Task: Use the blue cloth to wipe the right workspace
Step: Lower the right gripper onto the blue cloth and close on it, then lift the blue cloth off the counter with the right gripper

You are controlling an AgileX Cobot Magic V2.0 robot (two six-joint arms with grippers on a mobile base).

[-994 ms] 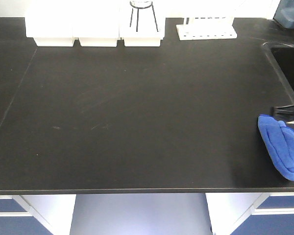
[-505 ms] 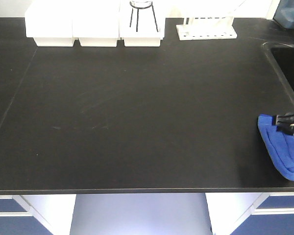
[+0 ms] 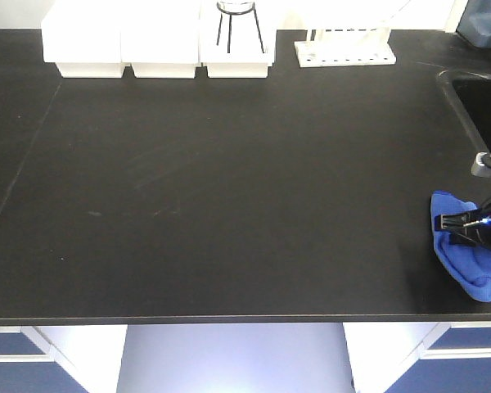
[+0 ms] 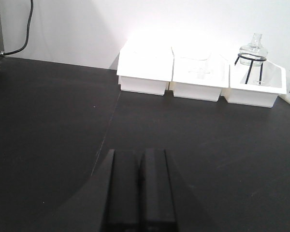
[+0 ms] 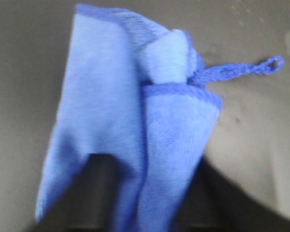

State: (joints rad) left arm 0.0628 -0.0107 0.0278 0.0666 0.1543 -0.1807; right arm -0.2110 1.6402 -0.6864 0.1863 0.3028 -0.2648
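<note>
The blue cloth (image 3: pixel 472 266) lies bunched at the right front of the black countertop (image 3: pixel 229 188). My right gripper (image 3: pixel 468 221) is at the cloth's far end, shut on a fold of it. In the right wrist view the cloth (image 5: pixel 111 106) hangs in folds over and between the dark fingers (image 5: pixel 111 193), with its loop tag (image 5: pixel 241 70) sticking out to the right. My right gripper's fingers show blurred on both sides of the cloth fold there. My left gripper (image 4: pixel 140 193) is shut and empty above the left side of the counter; it does not show in the front view.
Three white bins (image 3: pixel 155 49) stand along the back edge, one holding a tripod with a glass flask (image 3: pixel 237 24). A white tube rack (image 3: pixel 344 51) stands beside them. A sink (image 3: pixel 484 98) opens at the right. A blue container (image 3: pixel 483 20) is at the back right corner.
My right gripper has moved down onto the cloth's far end and closed on it. The cloth, flat before, is now bunched and pulled together.
</note>
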